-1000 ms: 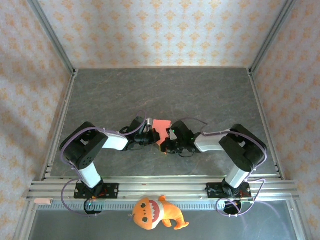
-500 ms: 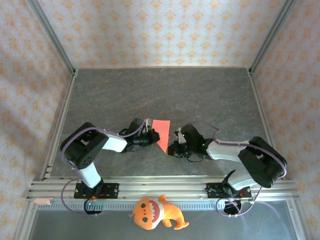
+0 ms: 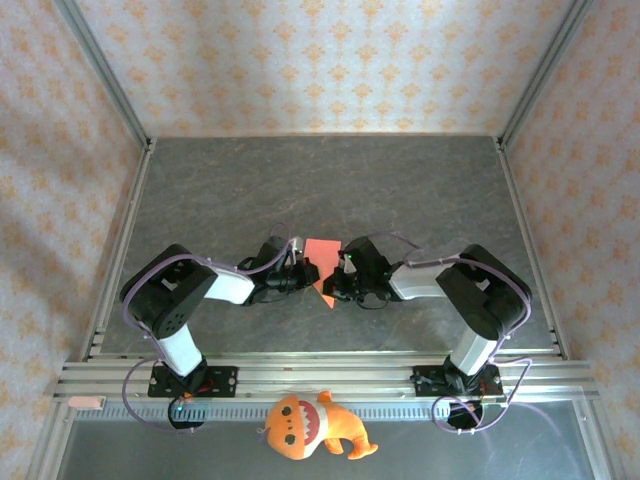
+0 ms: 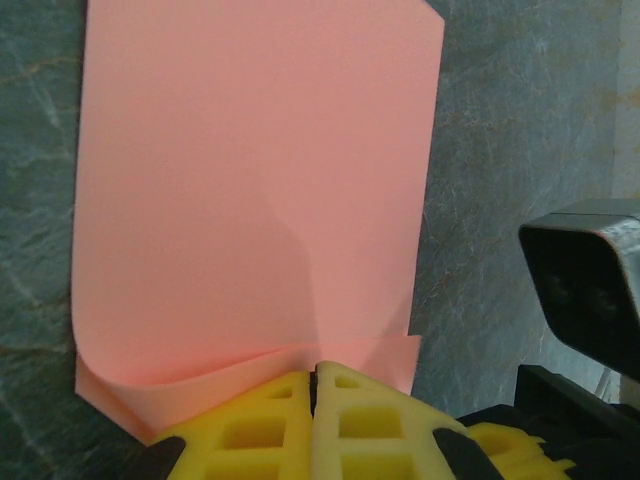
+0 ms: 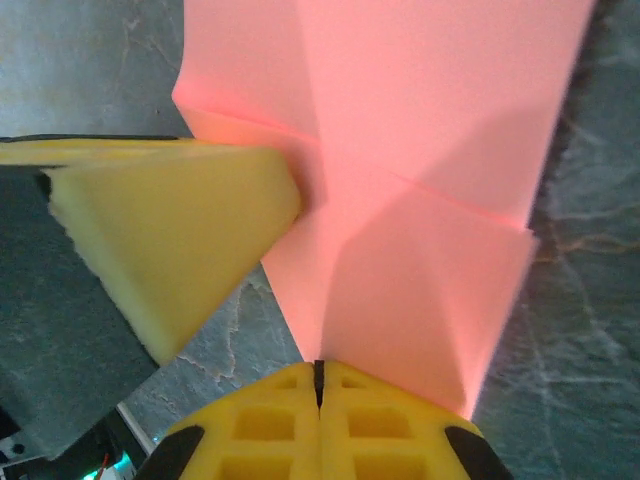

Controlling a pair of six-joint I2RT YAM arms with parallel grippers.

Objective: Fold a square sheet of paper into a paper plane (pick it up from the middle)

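Nearest of all, an orange plush toy (image 3: 310, 425) lies in front of the silver aluminium rail (image 3: 330, 372) that carries both arm bases. Beyond the rail the two arms reach inward and meet near the middle of the dark grey marbled table (image 3: 330, 180). The left gripper (image 3: 305, 272) has its yellow foam fingers pressed together, and in its wrist view they pinch the curled near edge of the thin red-pink square sheet of paper (image 4: 250, 180). The right gripper (image 3: 338, 282) comes in from the right with its jaws together too, and its tips (image 5: 320, 372) meet the sheet's pointed corner; whether they clamp it or just touch it, I cannot tell. The sheet (image 3: 322, 250) sits between and just beyond the two grippers, partly folded, with creases across it (image 5: 430, 150). Farther back the table runs to a patterned orange-and-cream wall (image 3: 320, 60).
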